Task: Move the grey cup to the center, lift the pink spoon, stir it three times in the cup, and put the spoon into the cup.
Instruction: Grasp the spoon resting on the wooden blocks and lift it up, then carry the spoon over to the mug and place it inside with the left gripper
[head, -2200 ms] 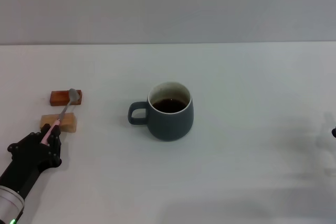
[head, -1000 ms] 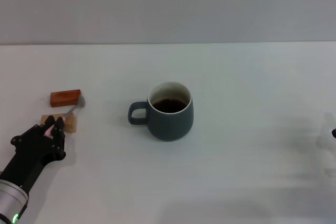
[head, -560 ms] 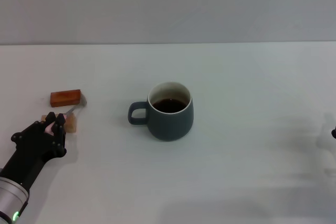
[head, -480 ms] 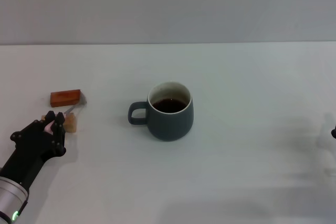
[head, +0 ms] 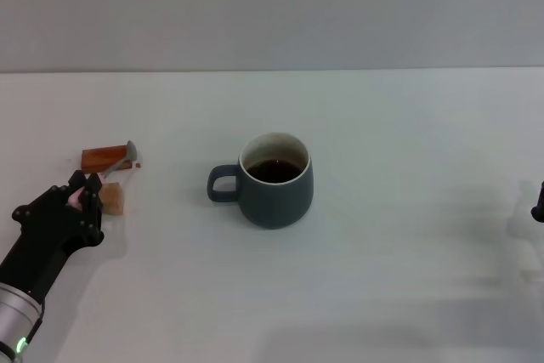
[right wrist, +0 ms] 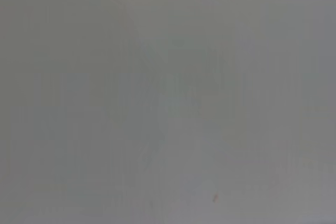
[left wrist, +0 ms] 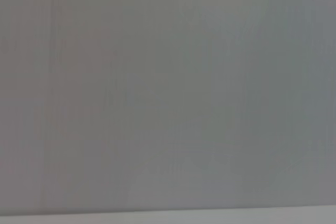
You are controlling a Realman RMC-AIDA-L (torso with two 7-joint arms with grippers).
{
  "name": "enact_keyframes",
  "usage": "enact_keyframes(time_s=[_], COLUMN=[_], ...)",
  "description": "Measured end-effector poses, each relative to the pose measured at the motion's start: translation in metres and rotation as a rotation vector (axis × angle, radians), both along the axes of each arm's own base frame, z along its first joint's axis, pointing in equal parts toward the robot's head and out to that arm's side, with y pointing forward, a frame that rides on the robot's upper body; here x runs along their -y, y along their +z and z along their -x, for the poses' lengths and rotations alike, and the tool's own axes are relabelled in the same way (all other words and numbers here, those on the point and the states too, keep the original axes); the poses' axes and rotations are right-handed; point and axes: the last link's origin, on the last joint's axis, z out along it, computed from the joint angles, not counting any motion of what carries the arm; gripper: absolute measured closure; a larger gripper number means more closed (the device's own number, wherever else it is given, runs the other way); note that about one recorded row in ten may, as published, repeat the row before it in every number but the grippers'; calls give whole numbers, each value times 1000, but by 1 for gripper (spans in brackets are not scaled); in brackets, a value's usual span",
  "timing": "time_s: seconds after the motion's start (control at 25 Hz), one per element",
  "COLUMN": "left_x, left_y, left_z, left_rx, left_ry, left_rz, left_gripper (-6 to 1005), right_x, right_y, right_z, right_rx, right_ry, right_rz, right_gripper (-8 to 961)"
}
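Observation:
The grey cup (head: 274, 180) stands at the middle of the white table, handle toward my left, with dark liquid inside. My left gripper (head: 83, 197) is at the table's left, shut on the pink spoon (head: 113, 169). The spoon's pale pink handle sits between the fingers, and its grey neck and bowl slant up toward the reddish-brown block. The spoon is lifted off the blocks. My right gripper (head: 538, 207) shows only as a dark tip at the right edge. Both wrist views show only plain grey.
A reddish-brown block (head: 105, 157) and a tan wooden block (head: 113, 195) lie just beyond my left gripper, left of the cup. The white table (head: 399, 142) runs back to a grey wall.
My left gripper has closed on the spoon's handle and raised it. The spoon's bowl has come off the reddish-brown block and now points up. The cup has not moved.

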Motion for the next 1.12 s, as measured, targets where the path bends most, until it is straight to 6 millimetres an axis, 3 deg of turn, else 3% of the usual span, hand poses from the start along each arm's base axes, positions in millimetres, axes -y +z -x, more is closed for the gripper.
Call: enact_keyframes(time_s=[0.48,0.84,1.12], left_x=[-7,-12,-21], left_y=[10,30,49], left_z=[-11,-17,-34], left_rx=[13,10,16], left_ry=[-55,-82,-121], left_rz=[-18,-25,17], left_gripper=[853,852,852], right_x=[-2,-1,-2], right_y=[4,7,7], right_z=[-3,-7,-6], right_rx=[8,18,18], right_ry=[-11,-19,-18], right_rz=[-14,-20,-20], right_gripper=[955,954,954])
